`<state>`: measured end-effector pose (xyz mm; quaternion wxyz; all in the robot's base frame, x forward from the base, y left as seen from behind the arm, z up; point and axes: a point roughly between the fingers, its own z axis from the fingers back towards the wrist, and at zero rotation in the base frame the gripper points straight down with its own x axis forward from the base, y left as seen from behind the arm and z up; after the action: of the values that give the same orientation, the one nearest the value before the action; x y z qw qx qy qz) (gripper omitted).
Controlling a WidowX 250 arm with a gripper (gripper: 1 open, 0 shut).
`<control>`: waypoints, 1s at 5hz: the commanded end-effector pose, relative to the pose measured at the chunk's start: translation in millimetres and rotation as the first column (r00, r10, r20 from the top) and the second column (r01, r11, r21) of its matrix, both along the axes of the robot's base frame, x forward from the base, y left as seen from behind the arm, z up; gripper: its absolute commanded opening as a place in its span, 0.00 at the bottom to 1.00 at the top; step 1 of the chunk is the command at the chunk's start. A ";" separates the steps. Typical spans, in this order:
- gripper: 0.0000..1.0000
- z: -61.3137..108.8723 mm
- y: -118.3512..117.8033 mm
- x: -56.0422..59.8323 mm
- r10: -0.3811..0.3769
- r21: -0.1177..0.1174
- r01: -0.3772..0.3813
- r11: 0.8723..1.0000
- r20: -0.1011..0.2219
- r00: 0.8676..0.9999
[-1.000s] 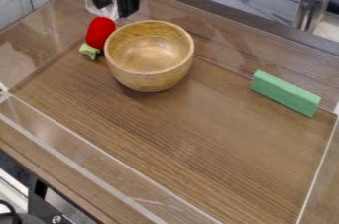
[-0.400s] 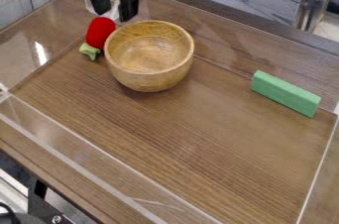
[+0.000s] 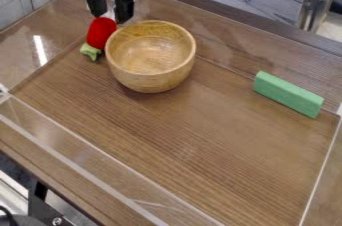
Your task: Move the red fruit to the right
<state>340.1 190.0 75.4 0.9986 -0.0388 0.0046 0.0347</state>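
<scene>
The gripper (image 3: 108, 13) has shifted left and lower, jaws spread and empty, just above the red fruit (image 3: 99, 33), which lies against the wooden bowl's (image 3: 151, 56) left side on the tabletop (image 3: 187, 140).

The black claw (image 3: 107, 10) hangs at the top left of the view, pointing straight down. Its two fingers (image 3: 94, 5) stand spread apart, gripping nothing.

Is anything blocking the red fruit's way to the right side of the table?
Yes. The wooden bowl sits immediately right of the red fruit, apparently touching it. Farther right lies the green block. Nothing visible stands between the open gripper above and the fruit.
</scene>
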 end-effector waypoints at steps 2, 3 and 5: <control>1.00 10.5 -0.9 -0.4 -0.054 0.028 0.052 0.998 0.071 0.996; 1.00 20.1 16.5 2.9 -0.083 0.016 0.082 0.996 0.077 0.994; 1.00 27.6 21.0 2.5 -0.107 -0.005 0.107 0.994 0.066 0.992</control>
<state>337.2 208.3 82.4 0.9980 -0.0607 -0.0012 -0.0175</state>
